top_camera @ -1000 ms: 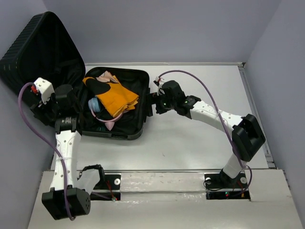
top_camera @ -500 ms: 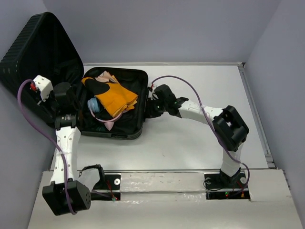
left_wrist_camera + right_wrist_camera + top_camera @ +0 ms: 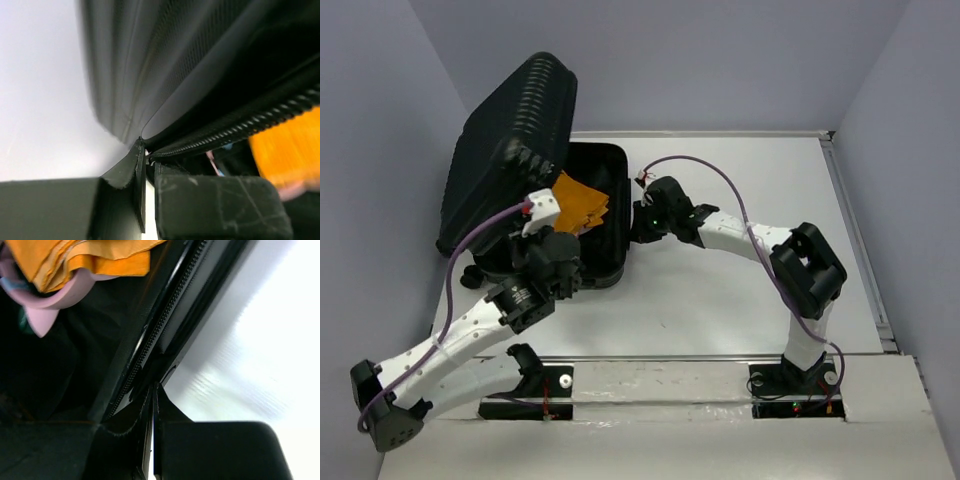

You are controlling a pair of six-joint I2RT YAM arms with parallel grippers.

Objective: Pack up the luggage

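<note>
Left side of the desk [image 3: 740, 300]: left arm runs from its base up to the near end of the luggage [image 3: 510, 130]. Left end effector [image 3: 149, 157] is closed to a thin slit, with the tips right at the lid's zipper [image 3: 260, 122] edge. It looks pinched on that lip, though the contact itself is blurred.

Luggage sits far-left on the desk, near the left wall. Ribbed lid is tilted over the base and hides most of the inside. Orange cloth [image 3: 582, 203] shows in the base past the lid's edge.

Right wrist view: orange cloth lies folded on top of a pink item [image 3: 50, 300], both against the black lining [image 3: 65, 365].

Right arm reaches from its base across the desk to the luggage's right rim. Right end effector [image 3: 153, 390] has its fingers nearly together with only a hairline gap. The tips are on the rim lip just beside the zipper track, and it appears clamped on that lip. Purple cable [image 3: 720, 175] arcs above the right arm.
</note>
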